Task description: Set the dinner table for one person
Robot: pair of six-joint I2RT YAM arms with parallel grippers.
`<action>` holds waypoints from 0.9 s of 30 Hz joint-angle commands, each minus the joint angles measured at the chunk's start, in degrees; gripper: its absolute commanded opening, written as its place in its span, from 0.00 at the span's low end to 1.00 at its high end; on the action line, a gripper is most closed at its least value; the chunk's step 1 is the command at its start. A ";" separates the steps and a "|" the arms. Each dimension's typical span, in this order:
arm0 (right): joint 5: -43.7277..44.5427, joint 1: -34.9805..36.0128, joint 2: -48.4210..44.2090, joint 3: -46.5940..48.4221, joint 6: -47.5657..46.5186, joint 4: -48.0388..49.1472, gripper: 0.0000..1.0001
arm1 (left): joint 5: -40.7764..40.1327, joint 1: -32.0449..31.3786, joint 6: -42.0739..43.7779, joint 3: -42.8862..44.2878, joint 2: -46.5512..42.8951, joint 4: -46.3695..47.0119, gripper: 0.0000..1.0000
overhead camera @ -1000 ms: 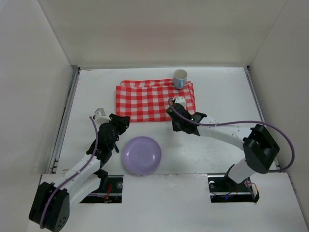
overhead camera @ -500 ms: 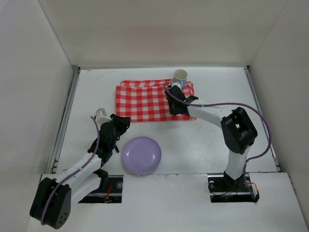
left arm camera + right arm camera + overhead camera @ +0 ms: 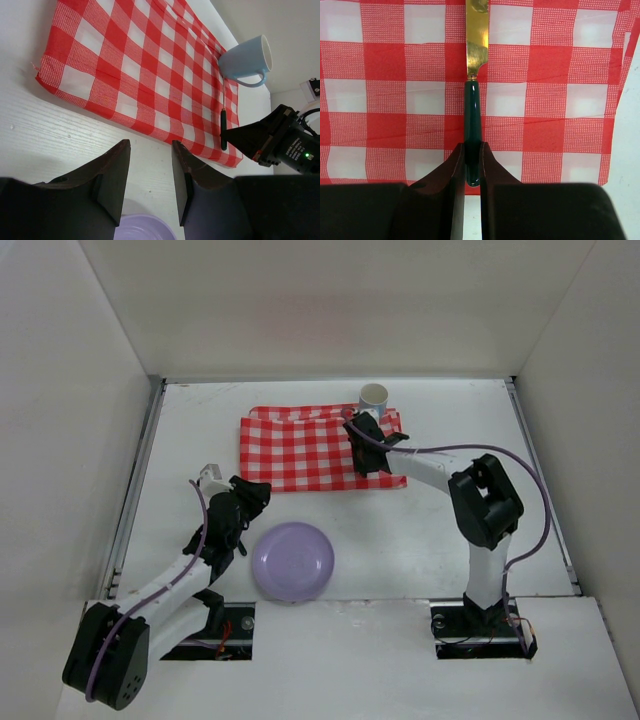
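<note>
On the white dinner table (image 3: 460, 530) lies a red-and-white checked cloth (image 3: 300, 445). My right gripper (image 3: 472, 150) is shut on the dark green handle of a knife (image 3: 472, 120) whose gold blade points toward the far side. The knife sits low over the cloth's right part, near its right edge (image 3: 223, 129). A pale blue cup (image 3: 373, 398) stands at the cloth's far right corner. A lilac plate (image 3: 292, 561) rests near the front edge. Beside the plate, my left gripper (image 3: 150, 147) hangs open and empty over bare tabletop.
Grey rails (image 3: 135, 480) run along both side edges, with white walls behind and beside the table. The right arm's purple cable (image 3: 470, 450) arcs over the table's right half.
My right gripper has carried the knife from the cloth's near edge farther over the cloth toward the cup, and its elbow has swung in. The left arm has barely shifted.
</note>
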 commanded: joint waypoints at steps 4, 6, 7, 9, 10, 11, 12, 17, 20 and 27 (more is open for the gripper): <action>0.75 -0.53 2.45 3.40 1.48 -0.13 0.03 | 0.67 0.33 -0.35 -0.49 0.53 3.23 0.36; 0.40 -0.62 2.88 3.49 2.01 -0.22 0.03 | 0.67 0.42 -0.35 -0.49 0.53 3.23 0.36; 0.40 -0.70 3.15 3.49 2.18 -0.31 0.03 | 0.67 0.50 -0.35 -0.49 0.44 3.23 0.36; 0.57 -0.70 3.24 3.58 3.06 -0.48 0.05 | 0.76 0.51 -0.35 -0.58 0.26 3.23 0.36; 0.57 -0.70 2.89 3.40 3.32 -0.31 0.07 | 0.76 0.51 -0.35 -0.49 0.35 3.23 0.36; 0.66 -0.62 2.54 3.14 3.41 -0.05 0.12 | 0.76 0.51 -0.35 -0.49 0.61 3.23 0.36; 0.84 -0.53 2.10 2.88 3.41 0.13 0.19 | 0.76 0.51 -0.35 -0.49 0.79 3.23 0.36; 0.84 -0.44 -2.29 1.29 3.41 1.01 0.36 | 0.76 0.33 -0.44 -0.40 0.96 3.23 0.36; 1.01 0.70 -6.24 0.77 3.41 0.66 0.43 | 0.94 0.51 -0.35 -0.40 0.53 3.23 0.36; 0.75 7.63 -21.70 -14.40 9.55 6.35 0.39 | 0.33 0.77 1.14 -0.05 -1.05 2.36 0.35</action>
